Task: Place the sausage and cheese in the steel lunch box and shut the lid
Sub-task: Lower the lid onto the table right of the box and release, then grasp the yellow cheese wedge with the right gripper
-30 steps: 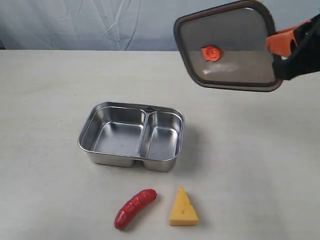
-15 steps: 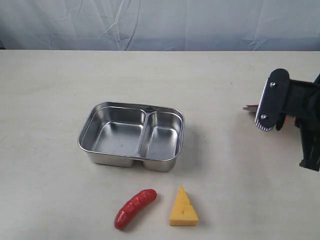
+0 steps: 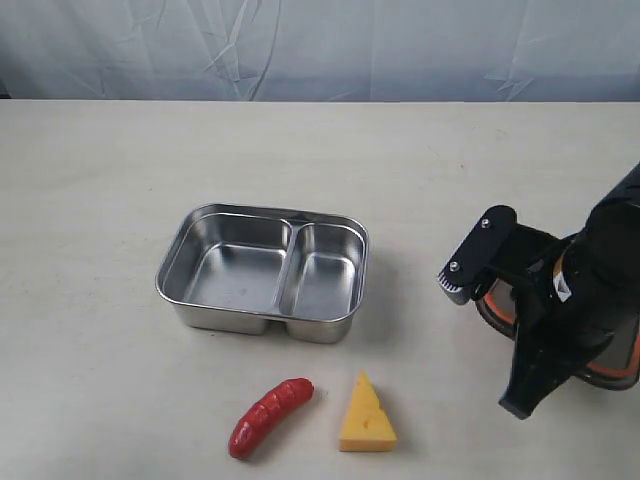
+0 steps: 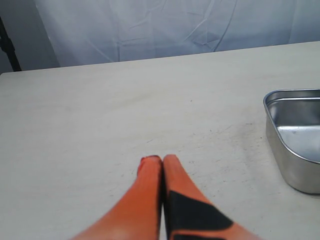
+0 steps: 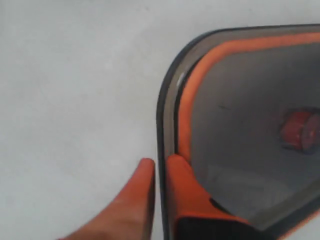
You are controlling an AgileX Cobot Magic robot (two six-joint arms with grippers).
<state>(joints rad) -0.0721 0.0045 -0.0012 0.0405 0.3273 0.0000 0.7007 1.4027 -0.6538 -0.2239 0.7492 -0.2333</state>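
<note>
The steel lunch box [image 3: 250, 318] stands open in the middle of the table, both compartments empty; its corner shows in the left wrist view [image 4: 290, 165]. In front of it lie the red sausage [image 3: 270, 417] and the yellow cheese [image 3: 366, 415], side by side. My right gripper [image 5: 160, 162] is shut on the edge of the dark lid [image 5: 240, 125], whose orange seal and valve [image 5: 300, 127] face the wrist camera. In the exterior view the right arm [image 3: 570, 300] hides most of the lid [image 3: 622, 375], low at the right. My left gripper [image 4: 162, 159] is shut and empty over bare table, left of the box.
A pale cloth backdrop [image 3: 320, 50] hangs behind the table's far edge. Bare tabletop lies between the lunch box and the right arm, and to the left of the box.
The right arm has brought the lid down from high at the back right to just above the table at the front right. Box, sausage and cheese have not moved.
</note>
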